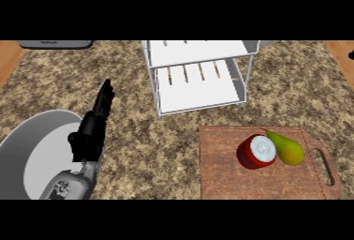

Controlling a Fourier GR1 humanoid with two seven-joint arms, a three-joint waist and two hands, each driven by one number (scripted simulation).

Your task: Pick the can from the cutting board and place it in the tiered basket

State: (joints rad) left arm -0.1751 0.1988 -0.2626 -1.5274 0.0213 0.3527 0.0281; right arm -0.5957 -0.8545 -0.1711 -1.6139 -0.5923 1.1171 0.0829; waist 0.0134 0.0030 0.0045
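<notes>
We observed the can [256, 151] standing upright on the wooden cutting board [228, 180] at lower right, its pale end turned toward the view. A green pear [287, 148] lay just beside it and appeared to touch it, though the contact could not be confirmed. The white tiered basket [197, 89] stood beyond the board at upper centre, apart from it. The left hand [91, 129] showed at the left, fingers straight and released, pointing away from the body and holding nothing. A grey round bowl stood at the left edge, partly under the forearm. We saw only a fingertip of the right hand in this view, at the right edge.
</notes>
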